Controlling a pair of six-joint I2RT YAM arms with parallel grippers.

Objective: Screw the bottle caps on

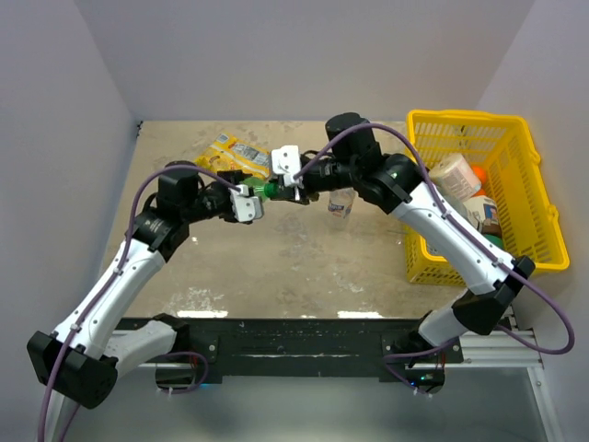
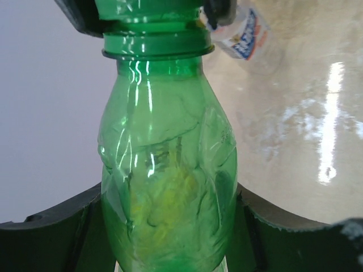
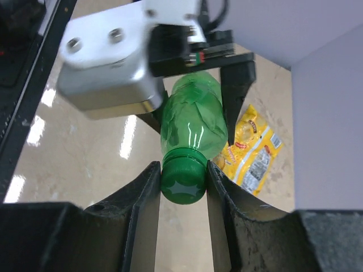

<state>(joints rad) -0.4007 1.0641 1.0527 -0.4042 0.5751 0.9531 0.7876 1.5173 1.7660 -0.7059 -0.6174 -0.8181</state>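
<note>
My left gripper is shut on the body of the green bottle and holds it in the air above the table; the bottle fills the left wrist view. My right gripper is shut on the dark green cap, which sits on the bottle's neck. A clear bottle with a printed label stands on the table just right of the grippers and shows in the left wrist view. The other clear bottle and the white caps are out of view.
A yellow snack packet lies at the back behind the grippers and also shows in the right wrist view. A yellow basket with bulkier containers stands at the right. Grey walls close the table's back and sides.
</note>
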